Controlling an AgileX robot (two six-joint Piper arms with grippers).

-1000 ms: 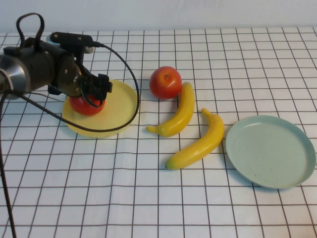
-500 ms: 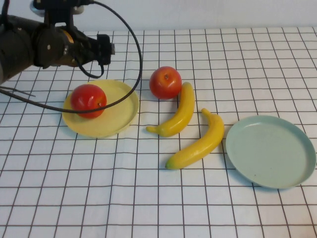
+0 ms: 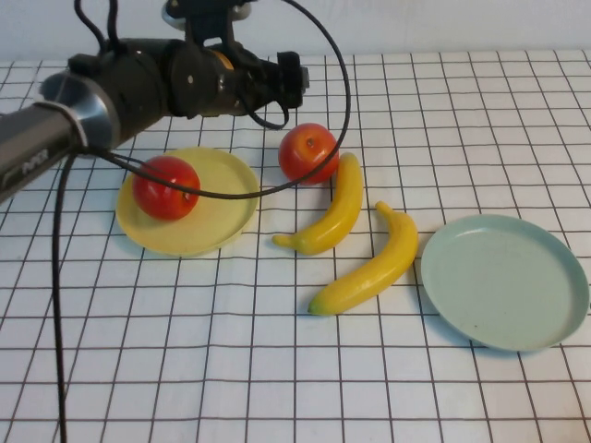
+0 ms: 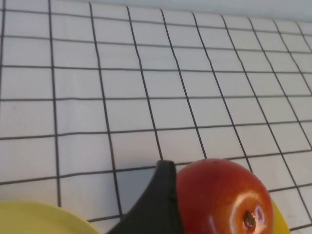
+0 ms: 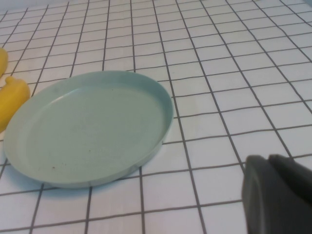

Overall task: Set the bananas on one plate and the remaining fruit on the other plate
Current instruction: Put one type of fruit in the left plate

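Note:
One red apple (image 3: pixel 166 187) lies on the yellow plate (image 3: pixel 222 208) at the left. The second red apple (image 3: pixel 308 152) lies on the cloth beside the plate, touching the top end of one banana (image 3: pixel 333 208). The other banana (image 3: pixel 370 268) lies between that one and the empty pale blue-green plate (image 3: pixel 503 281). My left gripper (image 3: pixel 293 79) is open and empty, raised just behind the second apple. In the left wrist view one finger (image 4: pixel 161 202) shows beside that apple (image 4: pixel 222 197). My right gripper (image 5: pixel 268 163) is shut, low over the cloth near the blue-green plate (image 5: pixel 87 126).
A white cloth with a black grid (image 3: pixel 277 369) covers the table. The left arm's cable (image 3: pixel 343 101) loops over the yellow plate and the second apple. A banana tip (image 5: pixel 12 97) shows beside the blue-green plate in the right wrist view.
My left gripper rose from the apple on the yellow plate and moved right to just behind the second apple. The fruit and plates have not moved.

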